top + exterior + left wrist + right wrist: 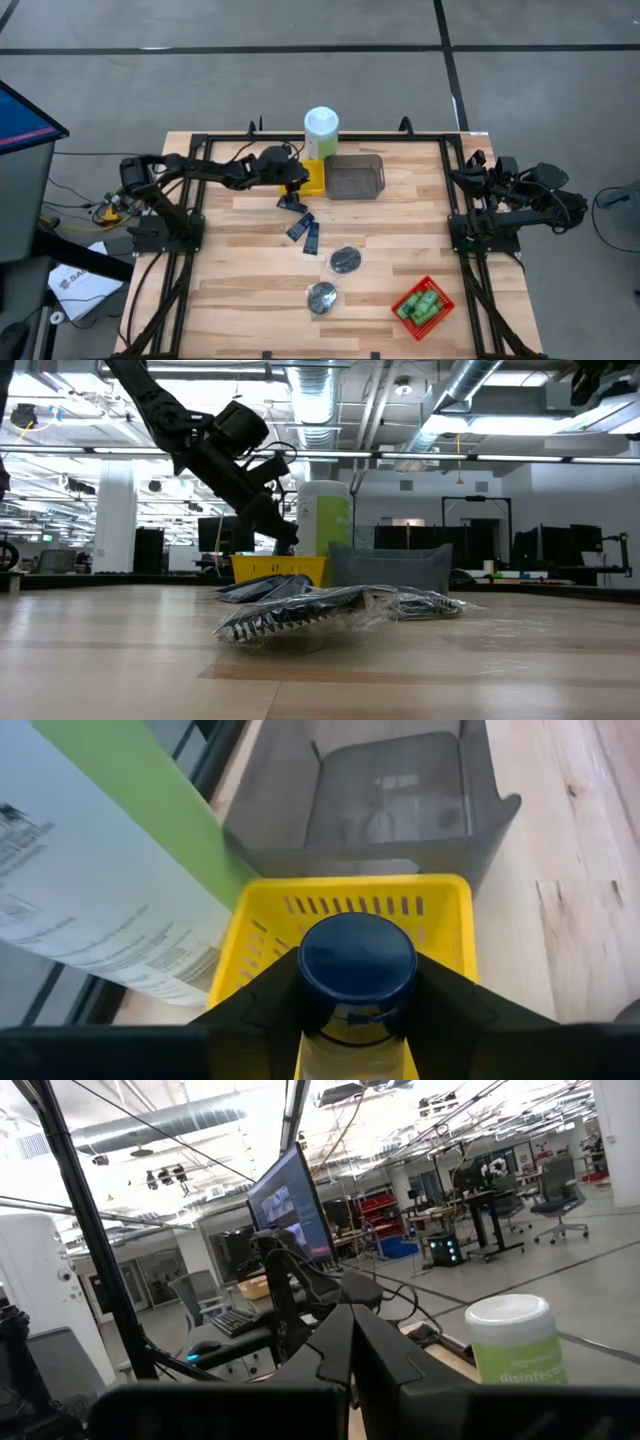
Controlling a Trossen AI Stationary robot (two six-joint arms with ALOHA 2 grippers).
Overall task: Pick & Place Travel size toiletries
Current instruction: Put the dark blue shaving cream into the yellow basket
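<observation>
My left gripper [293, 182] [357, 995] is over the yellow tray [314, 176] [440, 905], shut on a dark blue tube [357, 960]. Three more dark blue tubes [301, 225] lie flat on the table, nearer than the tray. Two round grey discs [345, 261] [322, 296] in clear wrap lie nearer still; the low view shows them close up [300, 615]. Green bottles [422, 305] sit in a red tray [440, 292] near the right front. My right gripper [465, 180] [352, 1330] waits shut at the table's right edge. My left gripper pinches the dark blue tube between its two fingers [265, 1005], and the round cap end [357, 945] sticks out past the fingertips. The fingers slant down from the table's left. The tube is lifted clear, above the yellow tray; the rest of it is hidden behind the cap.
A tall pale green canister with a white lid [321, 130] [110, 910] stands just behind the yellow tray. A grey tray [354, 177] [400, 800] sits right of the yellow one. A black frame [190, 200] runs around the table's edges.
</observation>
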